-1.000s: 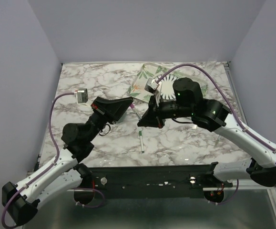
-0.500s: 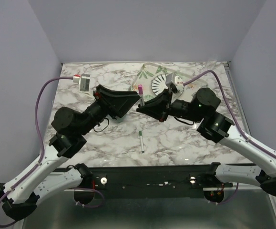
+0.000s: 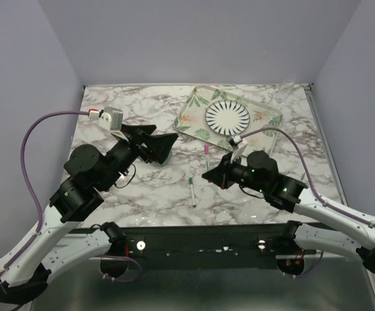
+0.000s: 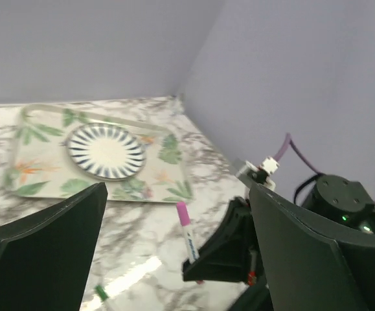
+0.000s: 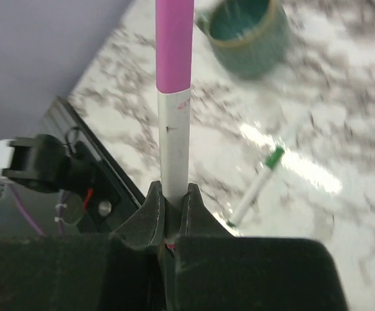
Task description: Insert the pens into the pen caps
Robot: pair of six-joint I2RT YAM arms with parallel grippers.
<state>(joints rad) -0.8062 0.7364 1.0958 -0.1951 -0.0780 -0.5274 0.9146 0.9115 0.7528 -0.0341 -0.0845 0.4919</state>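
Marble tabletop (image 3: pixel 122 103), lavender walls on three sides. Leaf-print tray (image 3: pixel 190 107) with a striped plate (image 3: pixel 227 117) at the far side.

Right gripper (image 5: pixel 173 194): fingers pressed together on the lower barrel of the pink-capped pen (image 5: pixel 174 139). The pen runs across the finger axis, roughly upright, with the pink cap (image 5: pixel 174 45) at the free end away from the fingers. From overhead it stands near the tray's near edge. I see no gap where the cap meets the barrel.

Left gripper (image 3: pixel 160 142): fingers (image 4: pixel 51 240) spread wide, nothing between them. Its wrist view looks at the held pen, which is apart from both fingers.

Green-capped pen (image 3: pixel 192 192) lies flat on the marble between the two arms. Its long axis runs roughly near-to-far, with the green cap (image 3: pixel 191 181) at the far end. It sits just left of the right gripper, so the right arm is the closer one, but that hand is full. The left gripper is well apart from it. Green cup (image 5: pixel 245 35) shows blurred in the right wrist view, beyond the lying pen.

Judgement: both pens appear capped, so I take the task as close to done. The next move I expect is to lay the held pen down. That means tipping its axis from upright to flat while keeping it off the green-capped pen.
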